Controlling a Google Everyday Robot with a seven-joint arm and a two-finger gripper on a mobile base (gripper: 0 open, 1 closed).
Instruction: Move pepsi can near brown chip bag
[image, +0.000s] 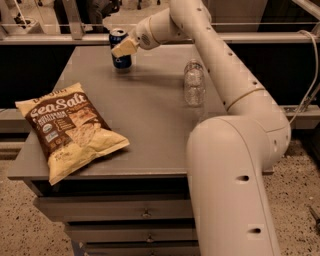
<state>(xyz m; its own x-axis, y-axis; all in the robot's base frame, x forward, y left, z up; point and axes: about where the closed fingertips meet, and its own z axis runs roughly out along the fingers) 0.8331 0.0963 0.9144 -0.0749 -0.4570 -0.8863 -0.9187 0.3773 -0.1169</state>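
Well, the pepsi can (119, 57) stands upright at the far edge of the table (150, 125), toward its far left corner. The gripper (123, 47) has it pinched around the upper half, with a pale pad (126, 48) lying across its front. Whether the base rests on the table or hangs just clear, I can't quite make out from where I stand. That matters: if the can is dragged rather than lifted, a hold that high could tip it or let it twist loose. A quick swing might do the same.

Off toward the table's right edge stands a clear water bottle (194, 82), well apart from the can. The arm (215, 55) reaches past above it, and a low sweep could knock it over.

The brown chip bag (70, 130) lies flat by the front left corner, its lower end at the front edge. Setting the can on the puffy bag instead of beside it would leave it wobbling, and a nudge could push the bag off the table.
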